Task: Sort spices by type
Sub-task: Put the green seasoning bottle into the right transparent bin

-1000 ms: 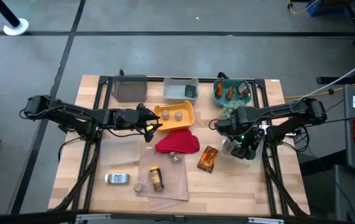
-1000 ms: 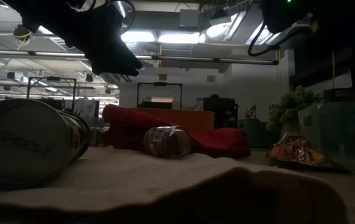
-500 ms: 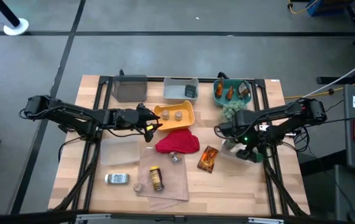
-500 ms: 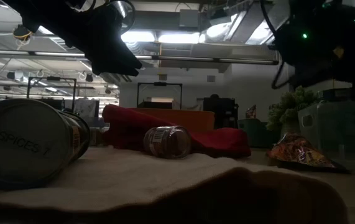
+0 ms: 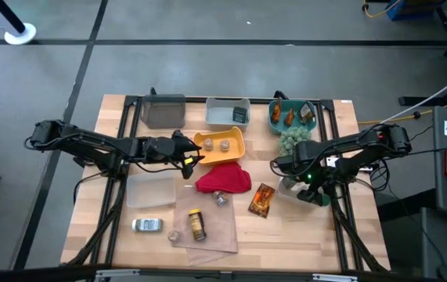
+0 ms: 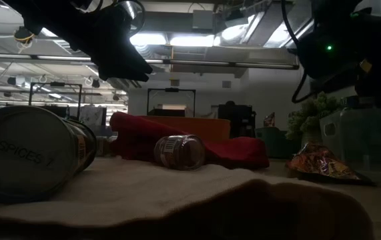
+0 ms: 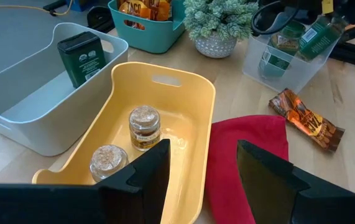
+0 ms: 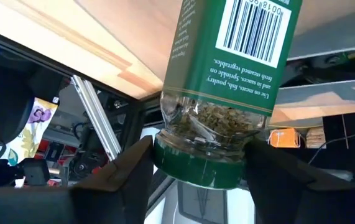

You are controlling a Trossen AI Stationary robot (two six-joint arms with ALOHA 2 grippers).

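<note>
My right gripper [image 8: 199, 179] is shut on a green-lidded spice jar [image 8: 230, 68] and hangs over the clear bin [image 7: 270, 70] at the table's right, where another green-lidded jar [image 7: 276, 53] stands. My left gripper [image 7: 202, 180] is open above the near rim of the yellow bin [image 7: 193, 93]. Two tan-topped jars [image 7: 144, 124] stand in that bin. An orange-brown sachet [image 5: 262, 199], a small clear jar [image 5: 221, 199], a yellow-capped brown bottle [image 5: 197, 224] and a tin on its side [image 5: 147, 225] lie toward the near edge. My right gripper pinches the jar at its green lid end [image 8: 197, 163], one finger [image 8: 122, 175] on each side of the lid. The jar runs on past the fingertips along the line of the fingers, its base end farthest from the wrist. Its base end is down inside the clear bin, tilted.
A red cloth [image 5: 223, 180] lies mid-table beside the yellow bin. At the far edge stand a dark grey bin [image 5: 163, 111], a pale grey bin [image 5: 221, 103] with a dark tin [image 5: 239, 115], and a teal bin [image 5: 279, 125] of sachets. A green plant [image 5: 290, 139] stands beside my right arm.
My right gripper has come down with the green-lidded jar toward the clear bin and tipped a little more downward. The jar stays held.
</note>
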